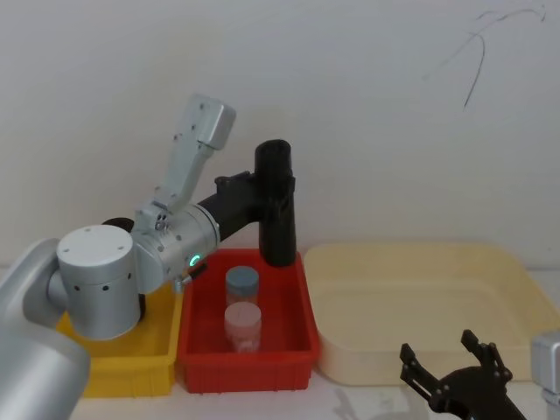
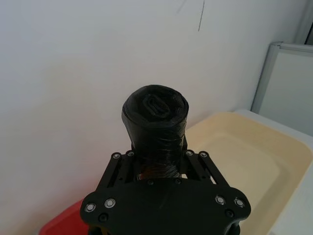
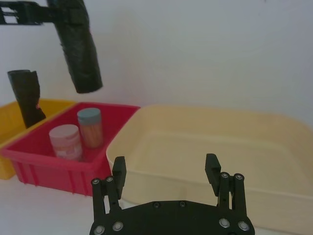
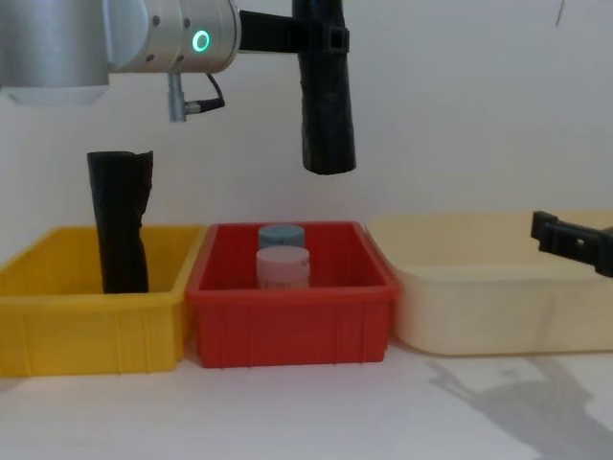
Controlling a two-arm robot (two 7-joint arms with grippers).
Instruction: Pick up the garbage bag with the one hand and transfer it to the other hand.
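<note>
Clearly the left gripper [image 1: 278, 185], black and angular on its silver arm with the green ring light, is pinching the garbage bag [image 1: 278, 214] near its upper end. We see the roll hanging upright in the air above the red bin [image 1: 308, 302]. The bag is a smooth, glossy black cylinder of tightly wound plastic. In the left wrist view we look straight along it at its end face, where the film coils into a small spiral (from the head we get its side and rounded top instead). The chest view shows it from the side, its lower end well clear of two round jars standing in the red bin, a blue-lidded jar [image 4: 281, 234] and a pink-lidded jar [image 4: 283, 265]. That view also gives us the other black roll [image 4: 120, 220], crinkled and ragged at the top, standing in the yellow bin [image 4: 86, 331]. The right gripper [image 3: 166, 169] sits low on the right with its fingers spread wide, just in front of the cream tray [image 3: 205, 142], a shallow, matte tub with rounded corners. All three containers rest on the white surface [image 4: 287, 412].
</note>
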